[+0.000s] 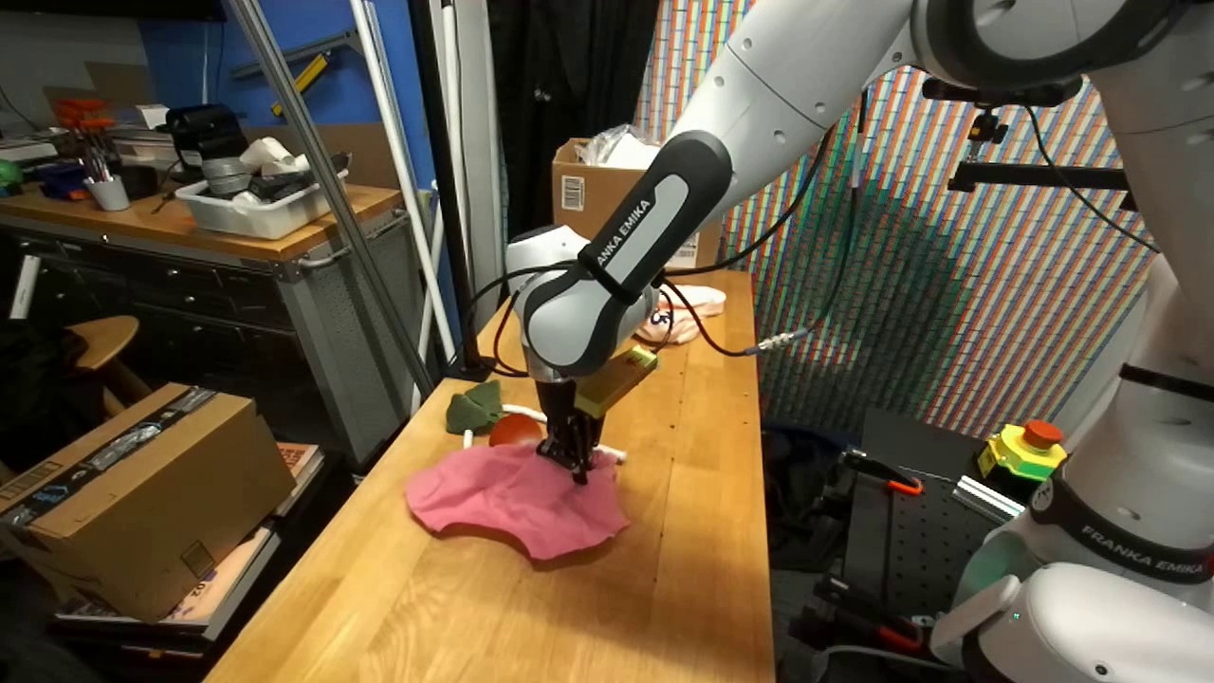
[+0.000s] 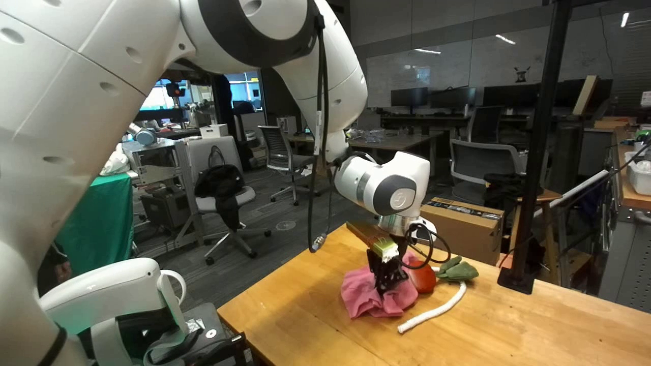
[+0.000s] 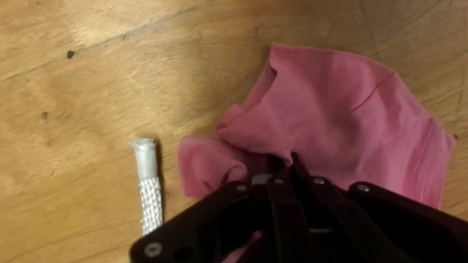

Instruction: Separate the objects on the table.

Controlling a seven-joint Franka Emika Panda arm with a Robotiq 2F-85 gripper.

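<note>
There is one long wooden table (image 1: 683,569), and in an exterior view its long axis runs away from the camera. On it lies one pink cloth (image 1: 512,498), directly below the gripper (image 3: 287,159). The gripper points down, and its fingertips are close together, pinching a fold of this cloth. In the wrist view the larger part of the cloth spreads above the fingertips and to their right, with one corner pointing to the top, while a smaller fold lies to the left; what can be seen is longer from left to right. One pale printed cloth (image 1: 702,302) lies farther along the table, well apart from the pink one and partly hidden behind the arm (image 1: 702,180). I count one white cord (image 2: 437,310), which is curved; in the wrist view its end lies near the pink cloth, on the left and apart from it, and points to the top, so its axis there is almost vertical. Near the pink cloth there are also one green item (image 2: 457,270) and one rounded red item (image 2: 423,279), just beside each other; whether these two touch, I cannot tell.
</note>
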